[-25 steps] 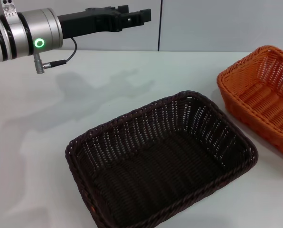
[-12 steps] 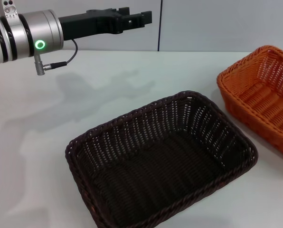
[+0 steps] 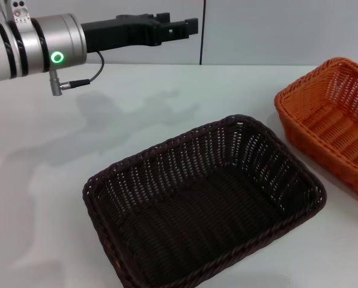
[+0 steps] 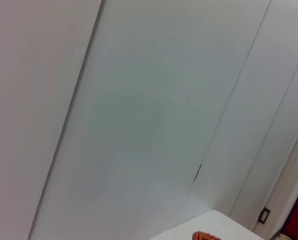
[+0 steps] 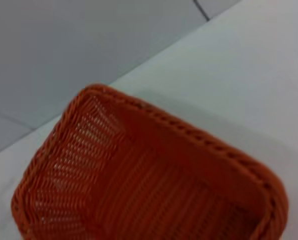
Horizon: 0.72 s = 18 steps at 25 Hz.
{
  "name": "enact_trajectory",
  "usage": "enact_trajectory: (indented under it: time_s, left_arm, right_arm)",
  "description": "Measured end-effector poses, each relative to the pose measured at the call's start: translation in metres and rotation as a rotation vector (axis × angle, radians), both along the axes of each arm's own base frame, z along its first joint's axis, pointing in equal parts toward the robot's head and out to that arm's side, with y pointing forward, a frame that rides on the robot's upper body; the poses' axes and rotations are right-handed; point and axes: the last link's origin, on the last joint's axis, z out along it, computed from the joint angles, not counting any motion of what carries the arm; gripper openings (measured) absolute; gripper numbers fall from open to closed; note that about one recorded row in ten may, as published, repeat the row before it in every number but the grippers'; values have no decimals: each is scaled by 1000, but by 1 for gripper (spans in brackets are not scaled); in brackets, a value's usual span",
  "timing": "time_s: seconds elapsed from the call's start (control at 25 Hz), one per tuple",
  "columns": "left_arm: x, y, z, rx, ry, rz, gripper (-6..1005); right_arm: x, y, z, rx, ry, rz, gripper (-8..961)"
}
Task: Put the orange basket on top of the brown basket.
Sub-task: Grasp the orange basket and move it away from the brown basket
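- since a moment ago, both arms have moved: the left one has slid a little toward the right side of the head view, and both baskets lie where they did.
- the left gripper [image 3: 182, 25] is black and is held up high, out over the far part of the white table [image 3: 47, 198], pointing across toward the right.
- its fingers are apart.
- it holds nothing that can be seen, and it is well apart from both baskets.
- a green ring light [image 3: 57, 57] glows on the silver part of the left arm, and a thin black cable [image 3: 83, 80] hangs just under it.
- the arm's grey shadow lies on the table below it.
- the brown basket [image 3: 203, 204] sits flat on the table, near the front and about in the middle, turned a bit at an angle.
- the orange basket [image 3: 332, 123] sits on the table to the right of the brown basket, close beside it but not touching, and part of it runs off the edge of the head view.
- the right wrist view looks down into the orange basket [image 5: 154, 180], which is open side up.
- the right gripper itself does not show in any view.
- the left wrist view shows mostly the pale wall [image 4: 139, 110], with a tiny bit of orange rim [image 4: 205, 236] at one edge.
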Motion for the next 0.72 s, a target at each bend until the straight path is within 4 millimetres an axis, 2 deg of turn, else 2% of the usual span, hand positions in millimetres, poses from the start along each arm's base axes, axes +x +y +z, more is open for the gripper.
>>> enact_trajectory:
  time_s: [0.12, 0.48, 0.72]
  left_arm:
    - [0, 0, -3, -7, 12, -5, 813]
    - [-2, 0, -3, -7, 16, -1, 813]
    - [0, 1, -3, -3, 18, -5, 813]
  right_arm:
    - [-1, 3, -4, -8, 15, -2, 678]
    - [4, 1, -3, -30, 3, -32, 827]
    - [12, 1, -8, -33, 13, -64, 826]
